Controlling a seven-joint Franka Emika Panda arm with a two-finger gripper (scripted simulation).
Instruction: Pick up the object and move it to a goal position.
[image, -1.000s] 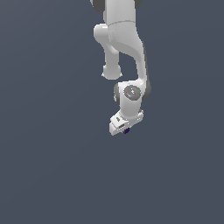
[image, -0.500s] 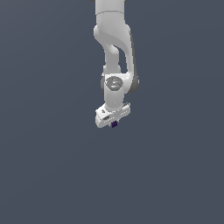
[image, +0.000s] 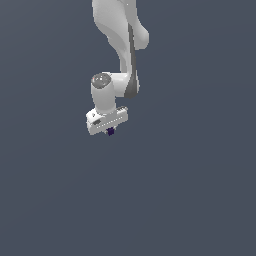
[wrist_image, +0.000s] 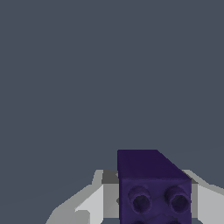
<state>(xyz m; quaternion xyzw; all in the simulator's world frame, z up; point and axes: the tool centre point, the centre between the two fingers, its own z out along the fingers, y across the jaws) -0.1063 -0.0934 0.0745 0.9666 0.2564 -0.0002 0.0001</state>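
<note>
The gripper holds the dark purple cube pinched between its fingers, so I judge this is the carrying step, and the next move needs a steady transfer to the goal, which no picture shows. The exterior view shows the lower part of the arm with the cube as a tiny speck. The wrist view shows the cube large between the white fingers, with two round studs on its face.
</note>
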